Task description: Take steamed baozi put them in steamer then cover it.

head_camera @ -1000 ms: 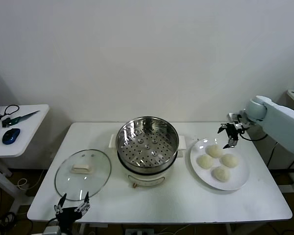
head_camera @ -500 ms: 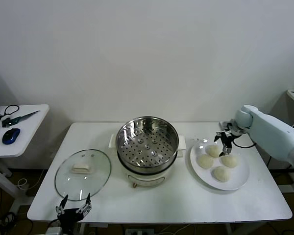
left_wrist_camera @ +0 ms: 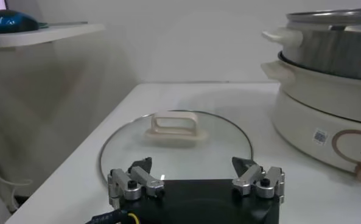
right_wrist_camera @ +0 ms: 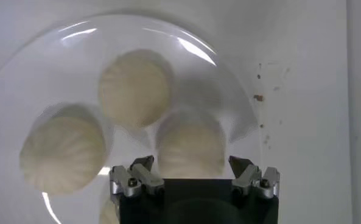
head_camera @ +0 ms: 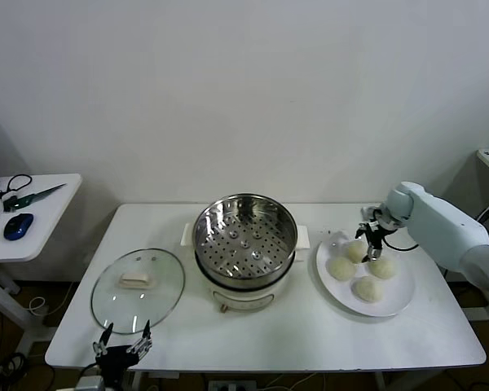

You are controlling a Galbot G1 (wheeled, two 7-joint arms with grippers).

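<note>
Four cream-white baozi lie on a white plate (head_camera: 403, 287) right of the steamer (head_camera: 245, 236), a steel perforated basket on a cream pot base. My right gripper (head_camera: 369, 239) is open and hangs just above the plate's far side, over the two back baozi (head_camera: 356, 251). In the right wrist view its jaws (right_wrist_camera: 192, 164) stand on either side of one baozi (right_wrist_camera: 190, 145), with two more (right_wrist_camera: 134, 86) beside it. The glass cover (head_camera: 138, 290) with a white handle lies flat left of the steamer. My left gripper (head_camera: 122, 346) is open and empty at the table's front edge, near the cover (left_wrist_camera: 175, 146).
A side table (head_camera: 53, 213) at far left carries a blue mouse (head_camera: 19, 226) and scissors (head_camera: 28, 195). The pot base (left_wrist_camera: 326, 115) has side handles sticking out. Bare tabletop lies in front of the steamer and plate.
My right gripper has moved down from higher up to just over the back baozi. The left arm has barely moved.
</note>
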